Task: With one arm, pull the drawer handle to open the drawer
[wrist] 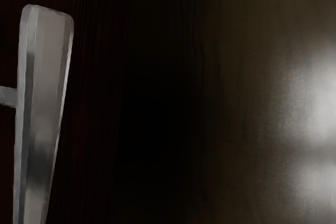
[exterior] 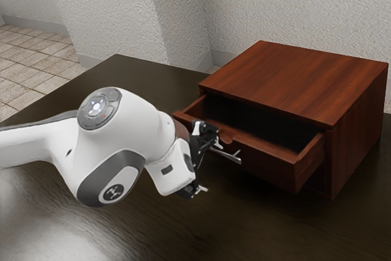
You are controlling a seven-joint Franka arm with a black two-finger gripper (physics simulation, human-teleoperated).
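1 cabinet point(exterior: 293, 80) on worktop point(exterior: 275, 230), its 1 drawer point(exterior: 269, 158) partly pulled out; 1 metal handle point(exterior: 231, 154) on drawer front, 1 end effector point(exterior: 206, 140) right at handle, open/closed can't tell

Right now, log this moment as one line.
drawer partly open | silver handle close by gripper | cabinet on dark table

You're in what looks like a plain room of a home: rough white plaster walls point(exterior: 293, 4) with a skirting board point(exterior: 36, 24), a beige tiled floor point(exterior: 30, 65), and a dark wood table point(exterior: 275, 230) bearing a small reddish cabinet point(exterior: 305, 77).
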